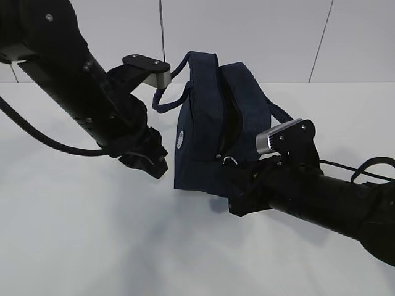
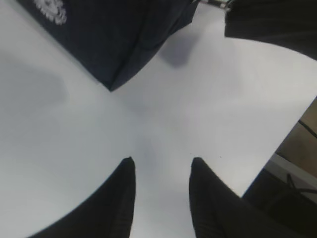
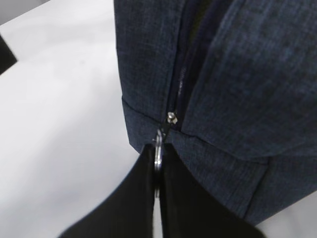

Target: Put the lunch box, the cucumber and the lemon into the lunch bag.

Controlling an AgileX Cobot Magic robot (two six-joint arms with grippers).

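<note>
The lunch bag [image 1: 213, 132] stands on the white worktop [image 1: 80, 240], its zipper partly undone. The ring pull [image 3: 158, 151] is pinched by the right claw [image 3: 157, 171]. The left claw [image 2: 161, 166] hangs released. Zipping seems in hand; a steady pull is needed next.

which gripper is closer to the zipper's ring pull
Right. The right gripper is shut on the ring pull at the lunch bag corner. The left gripper is open over bare table, beside the bag.

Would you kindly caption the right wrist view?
Right gripper pinches the silver ring pull on the navy lunch bag.
</note>
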